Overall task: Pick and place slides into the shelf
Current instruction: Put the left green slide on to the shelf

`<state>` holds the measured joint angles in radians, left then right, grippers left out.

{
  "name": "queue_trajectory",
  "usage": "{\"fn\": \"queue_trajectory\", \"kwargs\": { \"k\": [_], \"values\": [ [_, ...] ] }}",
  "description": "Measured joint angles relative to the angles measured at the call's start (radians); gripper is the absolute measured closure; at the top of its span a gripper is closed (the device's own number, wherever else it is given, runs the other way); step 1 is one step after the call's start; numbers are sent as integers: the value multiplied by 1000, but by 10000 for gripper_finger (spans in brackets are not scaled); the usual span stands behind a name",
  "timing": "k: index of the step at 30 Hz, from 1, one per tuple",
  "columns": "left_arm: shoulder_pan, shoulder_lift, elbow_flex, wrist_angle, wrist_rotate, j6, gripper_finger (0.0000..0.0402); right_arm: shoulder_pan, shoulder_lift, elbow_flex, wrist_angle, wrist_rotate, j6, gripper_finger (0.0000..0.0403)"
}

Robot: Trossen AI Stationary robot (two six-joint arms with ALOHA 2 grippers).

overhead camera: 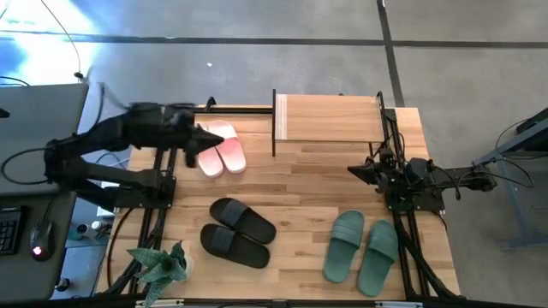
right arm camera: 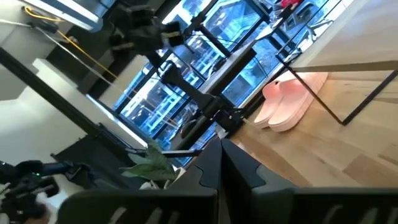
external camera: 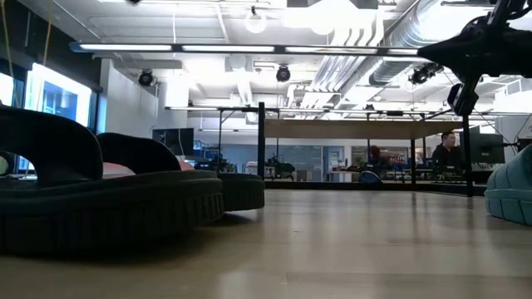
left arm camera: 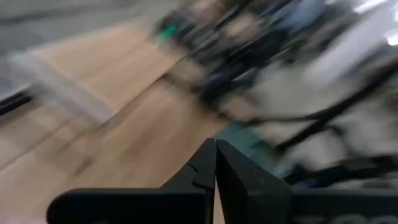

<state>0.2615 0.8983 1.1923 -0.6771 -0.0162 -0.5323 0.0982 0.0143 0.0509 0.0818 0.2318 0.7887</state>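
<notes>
Evidently, both pincers closed, empty.

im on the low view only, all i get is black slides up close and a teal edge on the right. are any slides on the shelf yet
Observer: No. From above, the shelf has a bare top board; no slide is seen on it.
Operator: where are the pink ones
Observer: The pink slides lie side by side on the table left of the shelf, right beside the left gripper.
Operator: is either gripper holding anything
Observer: No. The left gripper is shut and empty; the right gripper is shut too, hanging below the shelf's right end, above the green slides.
</notes>
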Motion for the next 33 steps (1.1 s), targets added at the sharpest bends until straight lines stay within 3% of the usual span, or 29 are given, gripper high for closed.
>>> {"fn": "queue_trajectory", "kwargs": {
  "k": [3,9,17,25,33],
  "values": [
    [0,102,53,-162,-72,34,401,0,0,0,0,-3,-1,403],
    [-75,224,65,-266,-51,126,401,0,0,0,0,-3,10,403],
    [-204,212,65,-248,-105,130,401,0,0,0,1,4,17,403],
    [-225,205,66,-258,-100,93,401,0,0,0,23,-22,22,403],
    [-223,149,63,-230,-67,112,401,0,0,0,360,-92,15,403]
  ]
}}
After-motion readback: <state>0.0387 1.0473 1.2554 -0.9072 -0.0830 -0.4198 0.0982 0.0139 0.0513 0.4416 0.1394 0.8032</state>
